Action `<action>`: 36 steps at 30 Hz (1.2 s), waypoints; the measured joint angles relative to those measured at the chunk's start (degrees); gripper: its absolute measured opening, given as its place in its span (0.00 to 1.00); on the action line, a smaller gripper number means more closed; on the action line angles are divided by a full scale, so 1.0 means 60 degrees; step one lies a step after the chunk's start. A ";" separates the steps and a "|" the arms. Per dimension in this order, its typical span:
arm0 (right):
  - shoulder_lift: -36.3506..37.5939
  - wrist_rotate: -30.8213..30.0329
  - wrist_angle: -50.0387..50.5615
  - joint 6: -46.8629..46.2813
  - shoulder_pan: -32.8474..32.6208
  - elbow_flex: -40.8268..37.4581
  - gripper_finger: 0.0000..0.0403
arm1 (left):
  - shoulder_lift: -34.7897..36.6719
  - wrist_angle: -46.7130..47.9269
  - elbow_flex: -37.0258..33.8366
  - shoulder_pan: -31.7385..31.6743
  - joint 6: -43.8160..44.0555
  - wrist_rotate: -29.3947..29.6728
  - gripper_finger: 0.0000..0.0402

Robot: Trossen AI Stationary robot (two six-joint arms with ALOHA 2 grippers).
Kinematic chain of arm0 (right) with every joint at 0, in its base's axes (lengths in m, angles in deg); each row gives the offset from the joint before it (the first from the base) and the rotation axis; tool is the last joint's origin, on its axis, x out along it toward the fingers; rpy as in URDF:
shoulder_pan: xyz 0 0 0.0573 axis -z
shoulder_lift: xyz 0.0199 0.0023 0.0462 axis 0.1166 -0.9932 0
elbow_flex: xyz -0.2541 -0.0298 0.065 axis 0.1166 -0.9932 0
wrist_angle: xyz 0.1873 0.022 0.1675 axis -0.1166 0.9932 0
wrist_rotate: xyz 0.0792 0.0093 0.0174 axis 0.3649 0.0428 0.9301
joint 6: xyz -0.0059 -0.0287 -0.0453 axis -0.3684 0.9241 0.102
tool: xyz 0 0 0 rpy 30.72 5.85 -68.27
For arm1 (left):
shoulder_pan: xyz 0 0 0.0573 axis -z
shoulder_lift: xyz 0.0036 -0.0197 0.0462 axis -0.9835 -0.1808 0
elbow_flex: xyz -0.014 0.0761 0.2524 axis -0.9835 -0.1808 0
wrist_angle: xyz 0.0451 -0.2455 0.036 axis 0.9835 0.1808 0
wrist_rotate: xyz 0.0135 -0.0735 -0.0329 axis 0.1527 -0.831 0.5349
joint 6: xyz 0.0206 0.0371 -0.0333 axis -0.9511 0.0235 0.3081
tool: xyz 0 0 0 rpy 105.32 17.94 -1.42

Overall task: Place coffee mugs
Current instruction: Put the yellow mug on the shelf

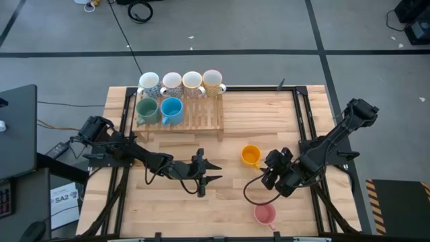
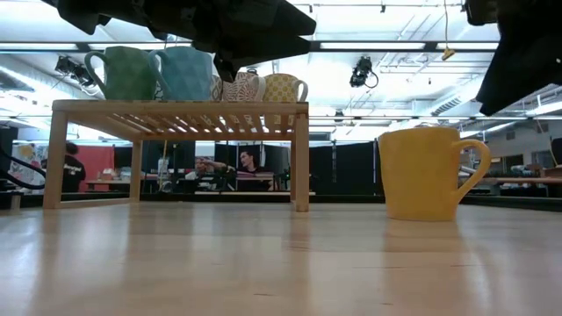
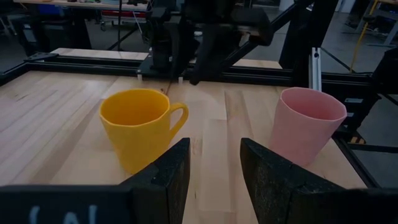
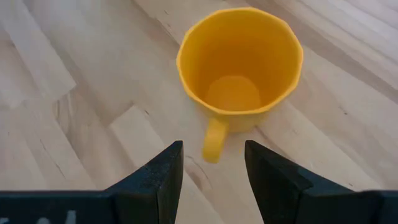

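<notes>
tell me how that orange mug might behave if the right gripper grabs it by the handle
The orange mug looks rigid and glazed, so it probably won't flex but may slip. Held by its thin handle, it would likely swing or tilt. The open right gripper is lined up with the handle, not touching it.

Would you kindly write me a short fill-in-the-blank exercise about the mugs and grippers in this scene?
1. The wooden rack carries ____ mugs.
2. The right gripper hangs open just above the handle of the ____ mug.
3. The pink mug stands on the ____, not on the rack.
4. The left gripper is open and holds ____.

Missing words: six; orange; table; nothing
</notes>
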 joint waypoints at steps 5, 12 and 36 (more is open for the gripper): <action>0.0000 -0.0187 -0.0606 0.0011 0.0018 -0.0377 0.44 | 0.0000 0.0000 0.0000 0.0000 0.0000 0.0001 0.37; 0.0000 -0.0193 -0.1496 -0.0016 0.0109 -0.1205 0.44 | 0.0000 0.0000 0.0000 0.0000 0.0000 0.0001 0.37; -0.0004 -0.0751 -0.3090 0.0545 0.0262 -0.2062 0.44 | 0.0000 -0.0004 0.0001 0.0000 0.0000 -0.0001 0.37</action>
